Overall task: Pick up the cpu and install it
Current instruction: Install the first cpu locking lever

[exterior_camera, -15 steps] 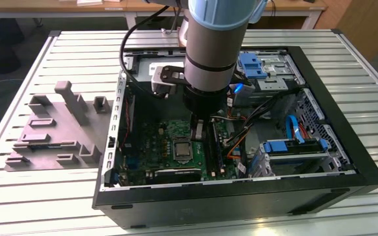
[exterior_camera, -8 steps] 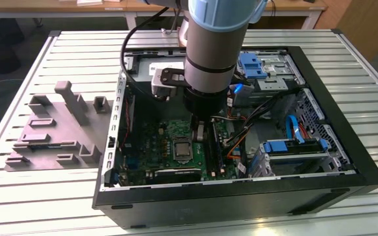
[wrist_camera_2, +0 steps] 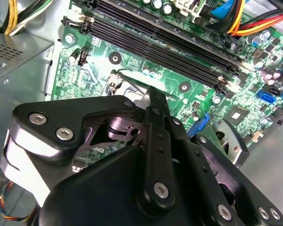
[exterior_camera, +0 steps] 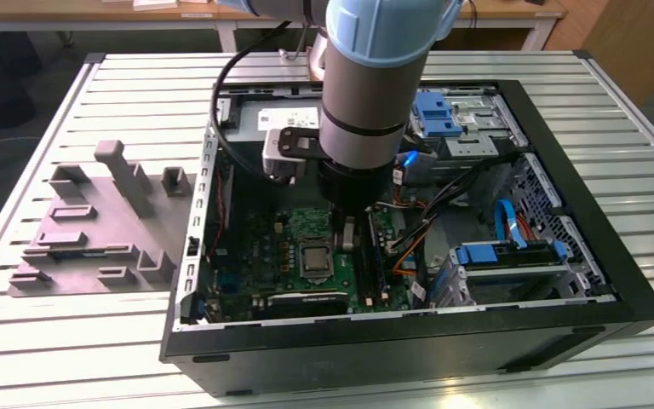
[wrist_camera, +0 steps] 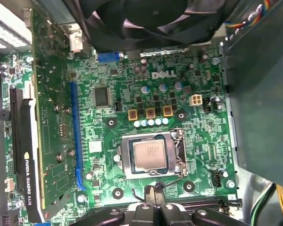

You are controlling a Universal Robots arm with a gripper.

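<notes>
Arm down inside the open computer case [exterior_camera: 599,281], cpu already lying in its socket

The case sat on a slatted table [exterior_camera: 77,341] with a grey moulded fixture [exterior_camera: 94,226] at the exterior view's left, and the green motherboard [wrist_camera: 132,84] lay flat in the case floor. In the first wrist view the cpu [wrist_camera: 149,157] sat inside the dark socket frame [wrist_camera: 127,160], its pale top exposed. The gripper [wrist_camera: 153,194] hung just beside the frame's edge, near the thin retention lever [wrist_camera: 172,181]; the jaws were closed, with nothing between them. Done well, this step probably called for a slow, straight descent, clear of the memory slots [wrist_camera_2: 170,42], with no sideways push on the chip
</notes>
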